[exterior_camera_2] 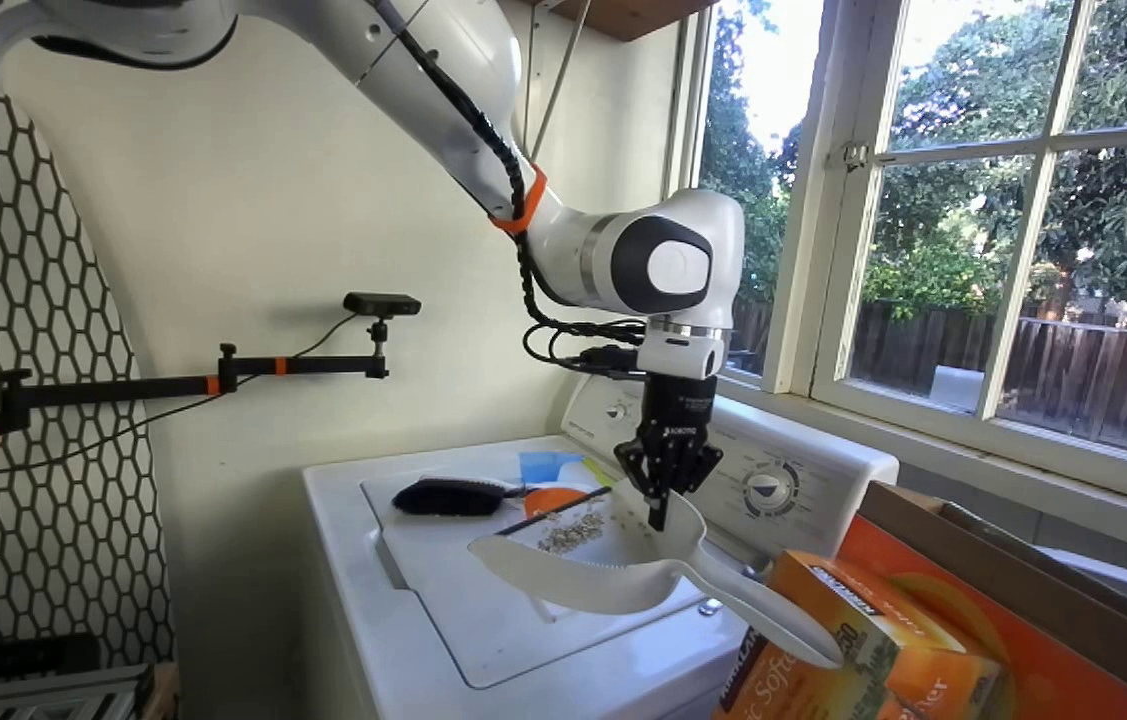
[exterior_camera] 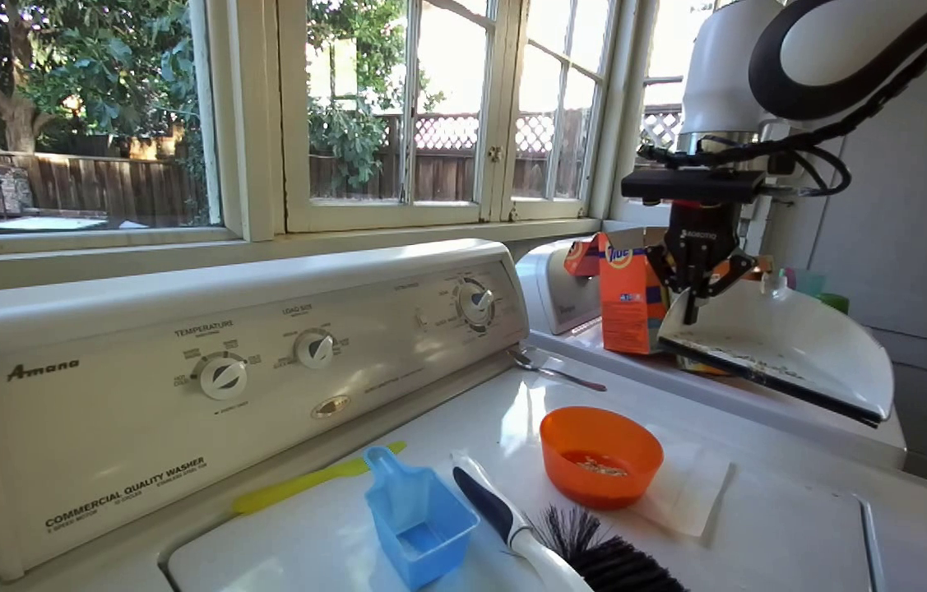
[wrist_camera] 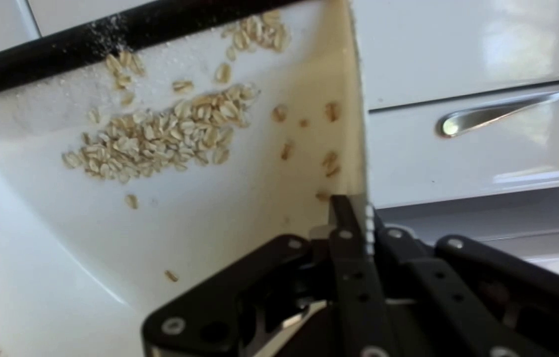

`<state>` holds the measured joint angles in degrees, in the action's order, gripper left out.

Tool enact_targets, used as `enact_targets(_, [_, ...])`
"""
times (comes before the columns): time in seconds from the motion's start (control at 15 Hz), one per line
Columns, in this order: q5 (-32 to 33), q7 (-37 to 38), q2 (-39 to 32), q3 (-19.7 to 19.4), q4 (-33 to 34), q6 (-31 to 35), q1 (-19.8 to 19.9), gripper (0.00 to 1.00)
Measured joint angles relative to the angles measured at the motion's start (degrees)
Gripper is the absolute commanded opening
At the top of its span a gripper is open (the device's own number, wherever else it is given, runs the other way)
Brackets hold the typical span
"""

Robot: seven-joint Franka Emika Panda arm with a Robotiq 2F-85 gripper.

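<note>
One white dustpan (exterior_camera_2: 613,590) hangs above the white surface (exterior_camera_2: 483,610), pinched at one side by the end effector (wrist_camera: 362,213). Holding it aloft seems the present step; any next move should, I judge, be slow and level, because loose oat flakes (wrist_camera: 160,141) lie inside.

Wrist view: left edge cuts off your dustpan (wrist_camera: 210,208), right edge cuts metal tool (wrist_camera: 497,110). In exterior view, bottom edge chops brush (exterior_camera: 530,546); bits (exterior_camera: 601,467) in orange bowl (exterior_camera: 586,432) too tiny for you to name. In exterior view, big orange box (exterior_camera_2: 1053,600) runs off right edge.
</note>
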<state>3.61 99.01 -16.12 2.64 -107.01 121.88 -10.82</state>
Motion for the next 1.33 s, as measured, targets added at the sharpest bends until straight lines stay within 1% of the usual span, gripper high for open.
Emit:
enact_targets(0.07, [0.0,0.0,0.0,0.0,0.0,0.0,0.0,0.04])
enact_targets(0.13, [0.0,0.0,0.0,0.0,0.0,0.0,0.0,0.01])
enact_targets(0.27, [0.0,0.1,0.0,0.0,0.0,0.0,0.0,0.01])
enact_targets(0.47, [0.0,2.6,0.0,-0.2,0.1,0.0,0.0,0.01])
enact_targets(1.13, [-0.2,17.7,-0.3,0.1,2.0,0.0,-1.1,0.01])
enact_targets(1.33, [-0.5,21.2,-0.9,0.3,2.8,0.0,-1.4,0.01])
